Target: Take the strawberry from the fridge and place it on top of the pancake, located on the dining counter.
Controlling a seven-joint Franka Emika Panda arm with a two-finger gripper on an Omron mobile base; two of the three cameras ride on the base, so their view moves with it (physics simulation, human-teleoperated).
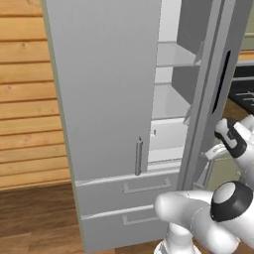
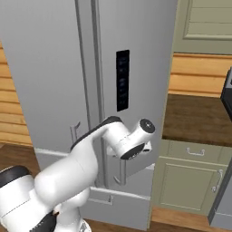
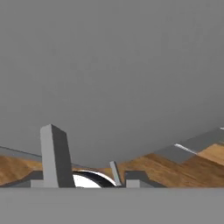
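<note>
The fridge is seen with its right door swung partly out, so that a narrow gap is left between the two doors. Through that gap pale shelves can be made out in the left base view, one above the other. The left door is shut, and its bar handle stands low on the panel. Two drawers lie below the doors.

The arm is reached round the outer face of the right door, by the door's lower handle in the right base view; this is judged to be the door-opening step, with the door not yet wide enough for a reach inside.

The pincer is pointed at a flat grey panel close ahead, taken to be the door face. Its two fingers stand somewhat apart with the door's handle seen between them, so it is judged partly open around the handle. Whether a finger touches the handle cannot be told.

The strawberry cannot be made out on the shelves through the gap; it is presumed to be inside the fridge.
</note>
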